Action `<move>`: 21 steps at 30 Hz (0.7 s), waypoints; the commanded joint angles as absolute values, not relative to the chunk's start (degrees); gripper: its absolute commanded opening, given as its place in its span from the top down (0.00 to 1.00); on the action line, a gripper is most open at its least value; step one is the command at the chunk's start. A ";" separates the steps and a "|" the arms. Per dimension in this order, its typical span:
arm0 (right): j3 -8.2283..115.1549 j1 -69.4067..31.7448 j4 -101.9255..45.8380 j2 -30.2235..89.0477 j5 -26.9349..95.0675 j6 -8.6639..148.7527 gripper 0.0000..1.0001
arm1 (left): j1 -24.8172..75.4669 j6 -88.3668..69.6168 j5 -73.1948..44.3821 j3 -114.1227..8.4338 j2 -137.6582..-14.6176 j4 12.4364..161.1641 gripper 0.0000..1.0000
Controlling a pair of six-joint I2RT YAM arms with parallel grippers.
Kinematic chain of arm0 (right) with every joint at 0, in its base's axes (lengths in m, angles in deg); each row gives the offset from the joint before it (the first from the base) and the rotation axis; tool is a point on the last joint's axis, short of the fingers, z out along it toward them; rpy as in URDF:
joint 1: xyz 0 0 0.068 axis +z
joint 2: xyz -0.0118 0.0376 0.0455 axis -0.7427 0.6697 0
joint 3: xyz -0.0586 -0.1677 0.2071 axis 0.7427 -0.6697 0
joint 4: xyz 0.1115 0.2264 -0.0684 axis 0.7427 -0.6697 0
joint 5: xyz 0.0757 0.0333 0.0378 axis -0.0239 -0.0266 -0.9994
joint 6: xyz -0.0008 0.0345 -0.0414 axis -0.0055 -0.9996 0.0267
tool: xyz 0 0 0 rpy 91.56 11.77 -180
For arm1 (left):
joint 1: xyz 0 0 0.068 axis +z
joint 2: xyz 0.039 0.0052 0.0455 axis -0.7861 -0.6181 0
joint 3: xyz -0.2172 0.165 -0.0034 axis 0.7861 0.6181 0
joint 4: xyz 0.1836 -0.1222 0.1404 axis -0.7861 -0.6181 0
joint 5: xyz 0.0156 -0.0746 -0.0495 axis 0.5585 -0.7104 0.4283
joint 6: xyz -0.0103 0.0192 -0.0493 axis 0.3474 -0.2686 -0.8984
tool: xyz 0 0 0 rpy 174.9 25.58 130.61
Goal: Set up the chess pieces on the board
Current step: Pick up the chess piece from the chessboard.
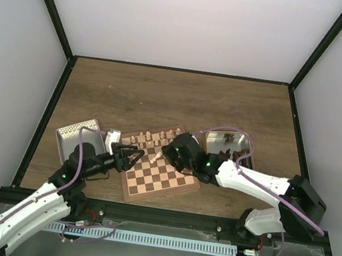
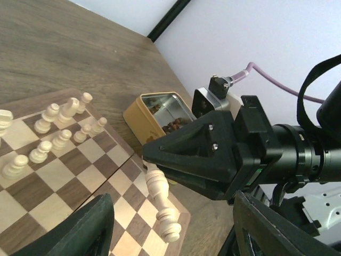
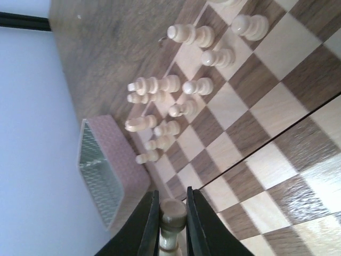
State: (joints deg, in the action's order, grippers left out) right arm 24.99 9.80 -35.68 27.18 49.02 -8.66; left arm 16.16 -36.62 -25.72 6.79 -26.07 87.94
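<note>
The board lies between my arms. Several cream chess pieces stand in two rows at its far edge; they also show in the left wrist view and the right wrist view. My right gripper is shut on a cream piece and holds it tilted above the board's left half. In the left wrist view this piece hangs from the right gripper's black fingers. My left gripper is open and empty, level with that piece, with a finger on either side.
A silver tin stands left of the board and shows in the right wrist view. A second tin holding dark brown pieces stands right of the board. A small white part of my left arm shows by the left tin.
</note>
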 commanded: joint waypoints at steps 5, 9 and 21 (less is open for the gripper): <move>22.34 8.44 -24.29 22.97 48.23 -21.13 0.99 | 15.70 -40.13 -30.23 9.63 -32.23 105.81 0.38; 21.78 8.04 -23.07 22.48 48.45 -23.65 0.99 | 15.29 -39.99 -30.63 9.86 -34.17 107.53 0.40; 24.66 7.73 -22.75 25.13 46.81 -23.82 0.99 | 14.66 -38.05 -29.95 7.70 -40.49 109.04 0.50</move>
